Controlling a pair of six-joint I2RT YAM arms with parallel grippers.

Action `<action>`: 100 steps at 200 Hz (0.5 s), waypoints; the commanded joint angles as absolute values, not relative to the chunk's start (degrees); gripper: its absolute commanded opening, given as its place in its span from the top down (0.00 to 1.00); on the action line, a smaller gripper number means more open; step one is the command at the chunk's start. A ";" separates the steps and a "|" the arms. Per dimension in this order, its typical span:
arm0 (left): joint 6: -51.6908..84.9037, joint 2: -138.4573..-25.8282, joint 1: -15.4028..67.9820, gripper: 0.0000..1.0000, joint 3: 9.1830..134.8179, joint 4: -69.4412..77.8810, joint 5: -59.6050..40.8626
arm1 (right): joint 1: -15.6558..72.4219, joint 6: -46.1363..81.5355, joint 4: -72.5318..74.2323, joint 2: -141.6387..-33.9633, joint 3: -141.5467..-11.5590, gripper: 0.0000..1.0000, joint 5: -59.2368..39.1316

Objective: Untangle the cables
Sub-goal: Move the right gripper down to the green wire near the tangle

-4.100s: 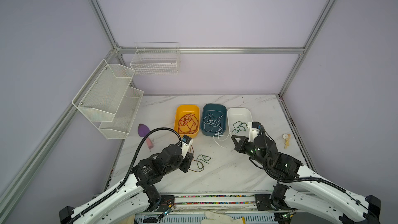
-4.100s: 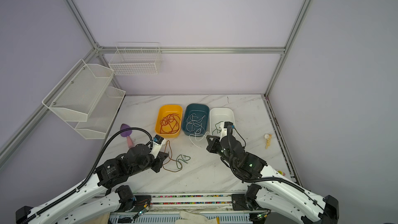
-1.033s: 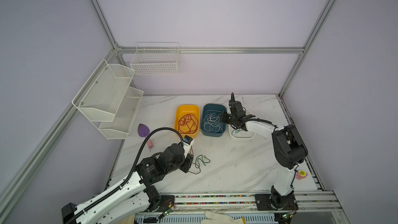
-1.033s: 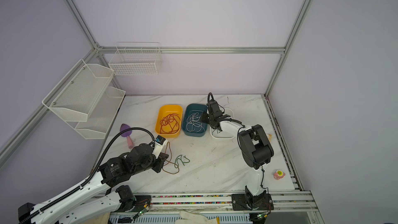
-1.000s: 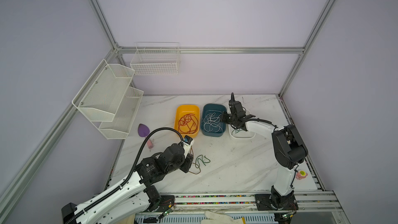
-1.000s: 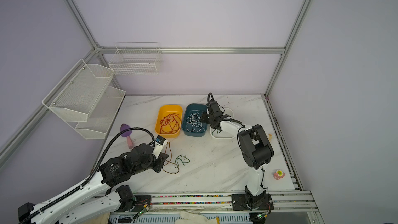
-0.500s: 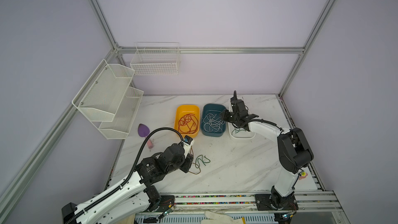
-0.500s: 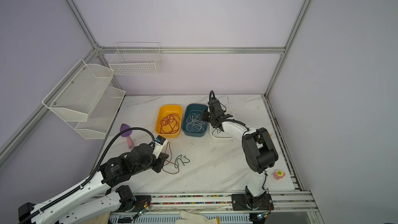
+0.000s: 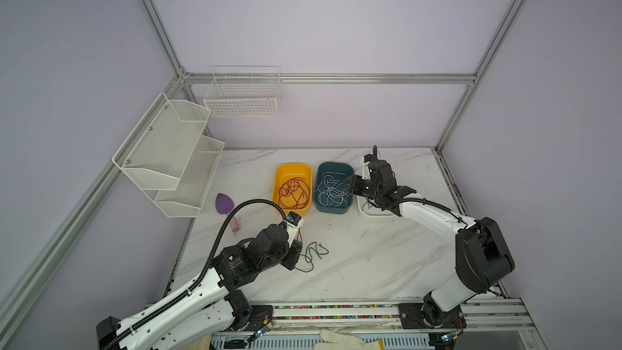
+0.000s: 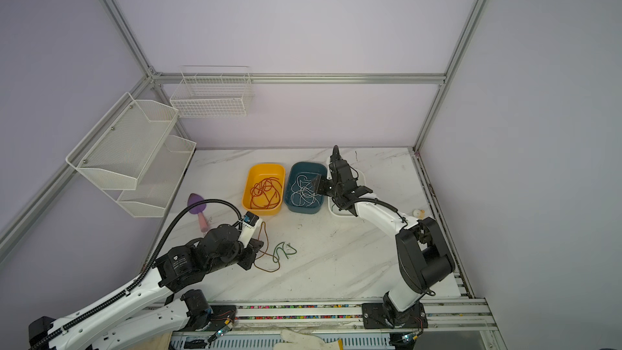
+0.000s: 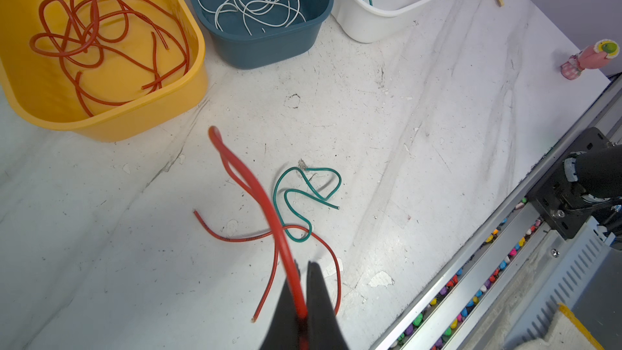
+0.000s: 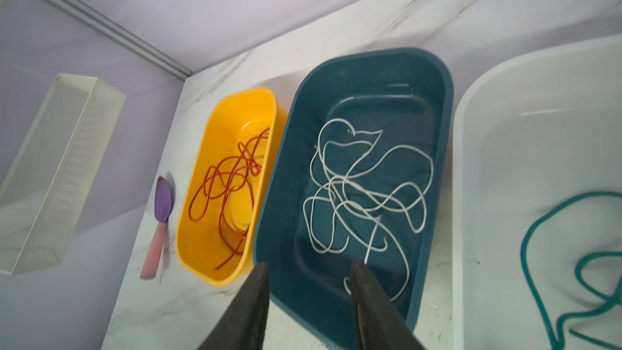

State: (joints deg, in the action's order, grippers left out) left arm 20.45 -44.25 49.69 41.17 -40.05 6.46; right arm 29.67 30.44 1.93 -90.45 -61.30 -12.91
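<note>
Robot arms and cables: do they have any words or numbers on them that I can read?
None can be read.
Small white print on the left arm: too small to read.
Faint marks along the red cable: too blurred to read.

Robot lab cell: aluminium frame (image 9: 336, 78), lilac panel walls (image 9: 319, 21), marble bench (image 9: 370, 264).

Three tubs (image 9: 331, 208) stand side by side far back, cables (image 9: 331, 190) in each; two loose cables (image 9: 316, 250) lie nearer.
</note>
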 commanded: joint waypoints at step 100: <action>21.53 -43.32 50.01 1.00 43.51 -39.49 6.33 | 53.87 39.43 17.28 -80.31 -38.06 0.47 -5.98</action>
State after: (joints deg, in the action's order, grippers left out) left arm 20.60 -43.90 49.69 41.17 -40.07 6.42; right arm 51.03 36.23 12.25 -80.47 -39.99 -9.96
